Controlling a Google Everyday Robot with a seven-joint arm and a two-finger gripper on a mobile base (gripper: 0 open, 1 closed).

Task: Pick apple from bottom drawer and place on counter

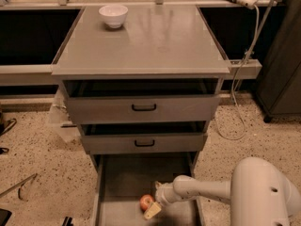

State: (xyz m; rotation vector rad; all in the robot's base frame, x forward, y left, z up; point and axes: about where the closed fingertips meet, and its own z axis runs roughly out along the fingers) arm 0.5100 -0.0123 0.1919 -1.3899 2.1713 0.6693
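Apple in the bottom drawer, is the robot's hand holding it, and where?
Nothing is held yet. The small round red apple lies on the floor of the long grey metal bottom drawer, just at the open fingertips of the white gripper.

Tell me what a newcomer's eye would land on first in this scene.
First, the red apple on the floor of the pulled-out bottom drawer, with the robot's claw right beside it on a pale arm that extends in from the lower right. Next, the white bowl at the back left of the grey counter.
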